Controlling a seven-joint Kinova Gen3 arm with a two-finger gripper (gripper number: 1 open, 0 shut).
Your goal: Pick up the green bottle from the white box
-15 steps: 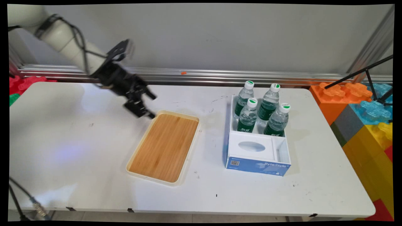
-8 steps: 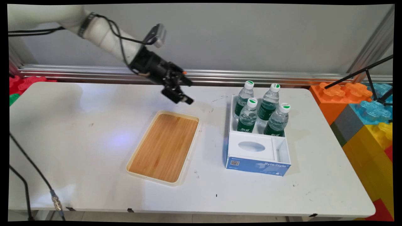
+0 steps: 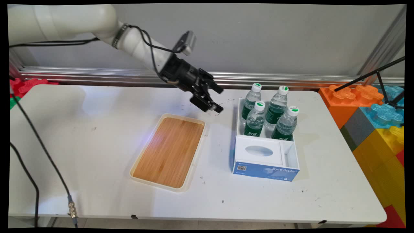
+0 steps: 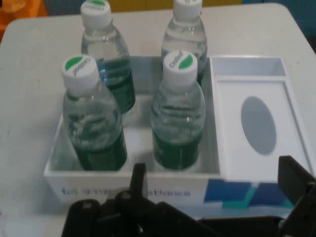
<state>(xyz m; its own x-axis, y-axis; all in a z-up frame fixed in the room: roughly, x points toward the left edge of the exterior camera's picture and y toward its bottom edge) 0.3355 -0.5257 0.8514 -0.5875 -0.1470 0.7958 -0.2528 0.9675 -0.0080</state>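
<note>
White tabletop (image 3: pixel 97 168), rounded corners, few small dark scuffs. Two things lie directly on it. Wooden tray (image 3: pixel 169 151) with cream rim near middle, slightly toward near edge, long side angled. White-and-blue box (image 3: pixel 266 161) just right of tray, apart from it, toward right edge, reaching close to far edge, blue face toward near edge.

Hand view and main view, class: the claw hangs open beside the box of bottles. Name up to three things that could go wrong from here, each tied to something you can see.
1. The four clear plastic water bottles with white caps stand close together, so a finger of the open black claw might knock a neighbour over.
2. The white and blue cardboard box looks light; a push against its wall could slide it across the white table.
3. The hanging black cables could snag.
</note>
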